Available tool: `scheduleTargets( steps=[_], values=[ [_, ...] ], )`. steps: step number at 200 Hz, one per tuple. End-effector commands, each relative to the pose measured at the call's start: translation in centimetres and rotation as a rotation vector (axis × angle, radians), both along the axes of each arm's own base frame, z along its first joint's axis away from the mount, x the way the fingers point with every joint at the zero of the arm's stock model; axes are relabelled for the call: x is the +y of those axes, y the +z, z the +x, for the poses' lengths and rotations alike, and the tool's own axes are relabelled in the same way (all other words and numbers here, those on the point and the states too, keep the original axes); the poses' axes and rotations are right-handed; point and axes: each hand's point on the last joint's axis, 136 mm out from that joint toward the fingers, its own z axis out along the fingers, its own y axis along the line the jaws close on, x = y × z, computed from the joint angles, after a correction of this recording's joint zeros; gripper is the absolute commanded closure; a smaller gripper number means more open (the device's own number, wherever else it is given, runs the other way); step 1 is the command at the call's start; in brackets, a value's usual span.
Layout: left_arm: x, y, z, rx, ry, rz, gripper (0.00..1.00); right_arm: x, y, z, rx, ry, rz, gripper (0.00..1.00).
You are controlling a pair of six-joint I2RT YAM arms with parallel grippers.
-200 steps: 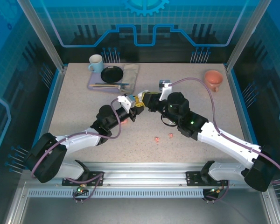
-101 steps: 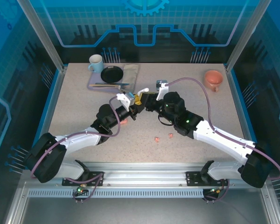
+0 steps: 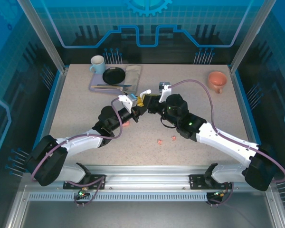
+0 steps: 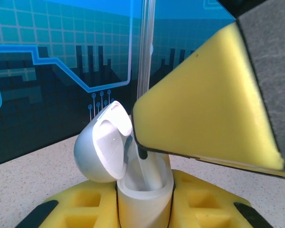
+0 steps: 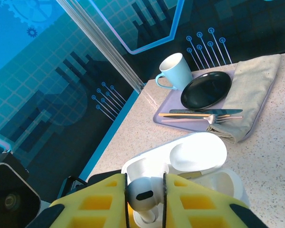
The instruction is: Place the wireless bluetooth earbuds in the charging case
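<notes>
- My left end effector [image 4: 145, 206] is closed on the white pebble-shaped charging case [image 4: 145, 192]. The case's rounded body sits upright between my yellow foam pads.
- The case's lid is swung open and tips back, away from my left wrist camera, leaving the mouth of the case bare.
- My right end effector [image 5: 145, 199] is pinched narrow on one small white plastic earbud [image 5: 141, 194], gripped between its two yellow foam pads.
- That earbud hangs right at the open mouth of the case, where my two end effectors meet above the middle of the speckled beige bench [image 3: 85, 114].
- From the left wrist view, my right pad sits above the mouth, and I can see the earbud's stem reaching down into the case.
- Two tiny salmon-pink earbuds [image 3: 159, 141] lie loose on the bench, close to each other, nearer to my bases and beside my right arm.
- At the far left of the bench sits a lavender tray [image 3: 96, 88] with a pale blue mug [image 3: 97, 64], a round black plate [image 3: 114, 75], a folded grey cloth [image 3: 133, 73] and some cutlery.
- A terracotta-orange cup [image 3: 217, 80] stands at the far right, well apart from my end effectors.
</notes>
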Motion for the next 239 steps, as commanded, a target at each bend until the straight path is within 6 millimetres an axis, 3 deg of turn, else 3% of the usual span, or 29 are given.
scheduleTargets(
  steps=[1, 144, 171, 239],
  values=[
    [0.1, 3.6, 0.1, -0.078, 0.02, -0.06, 1.0, -0.2, -0.1, -0.7, 0.002, 0.006, 0.003, 0.79],
    [0.0, 4.3, 0.8, -0.091, 0.038, -0.053, 1.0, -0.2, -1.3, -1.3, 0.035, 0.029, -0.016, 0.78],
    [-0.1, 4.2, 0.7, -0.089, 0.033, -0.05, 1.0, -0.3, -1.3, -1.2, 0.038, 0.023, -0.021, 0.69],
    [-0.1, 3.4, 0.5, -0.072, 0.027, -0.044, 1.0, -1.0, 1.4, -1.1, 0.017, 0.016, -0.02, 0.51]
  ],
)
